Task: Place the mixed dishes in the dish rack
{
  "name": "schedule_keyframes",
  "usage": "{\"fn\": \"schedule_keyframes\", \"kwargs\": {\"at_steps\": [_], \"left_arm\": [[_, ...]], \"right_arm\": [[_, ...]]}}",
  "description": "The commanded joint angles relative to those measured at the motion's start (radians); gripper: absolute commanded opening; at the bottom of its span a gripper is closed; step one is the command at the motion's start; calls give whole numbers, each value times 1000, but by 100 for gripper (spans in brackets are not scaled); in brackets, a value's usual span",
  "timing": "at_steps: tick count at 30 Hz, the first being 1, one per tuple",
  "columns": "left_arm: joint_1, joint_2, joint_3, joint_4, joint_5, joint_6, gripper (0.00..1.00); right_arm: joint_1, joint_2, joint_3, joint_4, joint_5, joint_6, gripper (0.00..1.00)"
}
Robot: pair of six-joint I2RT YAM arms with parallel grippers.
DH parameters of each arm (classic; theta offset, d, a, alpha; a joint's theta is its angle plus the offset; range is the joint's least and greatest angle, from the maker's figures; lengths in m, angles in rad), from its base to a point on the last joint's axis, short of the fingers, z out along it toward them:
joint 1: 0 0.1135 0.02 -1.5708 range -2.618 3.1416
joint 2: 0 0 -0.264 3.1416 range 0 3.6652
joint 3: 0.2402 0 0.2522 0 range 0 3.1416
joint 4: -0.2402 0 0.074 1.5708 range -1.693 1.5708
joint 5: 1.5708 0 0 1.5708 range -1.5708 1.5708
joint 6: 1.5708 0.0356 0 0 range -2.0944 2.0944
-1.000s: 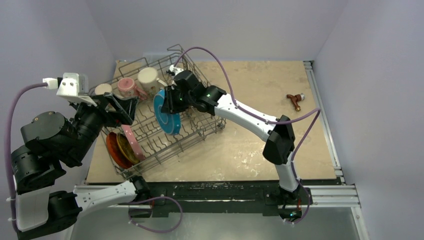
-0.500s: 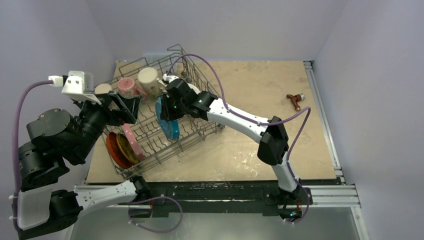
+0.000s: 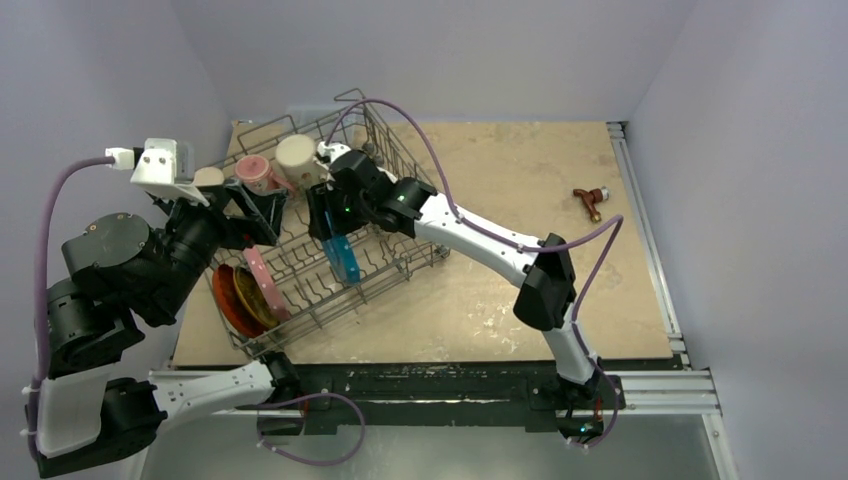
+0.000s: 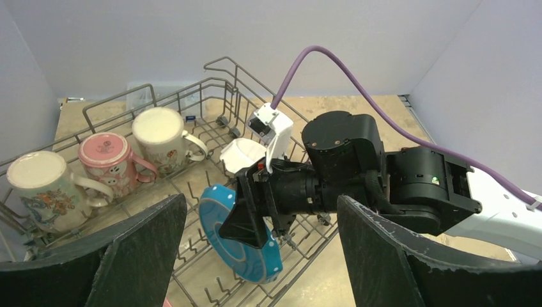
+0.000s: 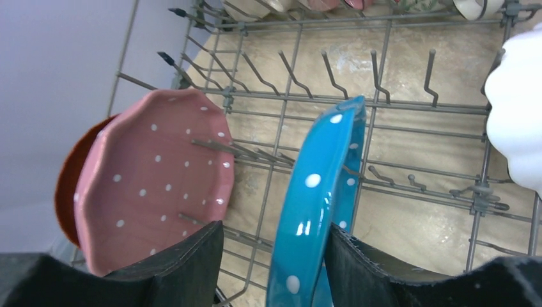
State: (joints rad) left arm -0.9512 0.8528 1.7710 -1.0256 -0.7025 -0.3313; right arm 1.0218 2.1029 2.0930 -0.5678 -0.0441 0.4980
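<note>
Right gripper (image 5: 275, 230) straddles the blue plate (image 5: 316, 185) inside the dish rack (image 5: 409, 107), grip unclear; I judge this the last dish.

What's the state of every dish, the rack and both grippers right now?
dish rack: partly loaded.
blue plate: on edge among the tines, being released at its rim.
right gripper: opening around blue plate.
left gripper: open, empty.
pink white-dotted plate: racked on edge.
red-orange plate: on edge behind it.
beige mug: racked, apparently mouth-down.
pink mug: same.
cream mug: same.
white fluted bowl: racked, orientation unclear.
</note>
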Motion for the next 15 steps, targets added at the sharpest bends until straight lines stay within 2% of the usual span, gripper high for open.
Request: {"fn": "schedule_keyframes", "kwargs": {"at_steps": [1,8,13,15], "left_arm": [[3,8,35,33,8,-15,87],[3,11,58,23,0,-8,87],[3,-1,86,27,-42,26,89],[3,-9,99,38,-65,48,90]], "right_arm": [[6,-46,91,-11,-38,-24,60],[5,-99,163,-107,23,-66,88],[-3,-175,218,-191,178,-163,98],[-11,-235,209,-194,227,-203,99]]}}
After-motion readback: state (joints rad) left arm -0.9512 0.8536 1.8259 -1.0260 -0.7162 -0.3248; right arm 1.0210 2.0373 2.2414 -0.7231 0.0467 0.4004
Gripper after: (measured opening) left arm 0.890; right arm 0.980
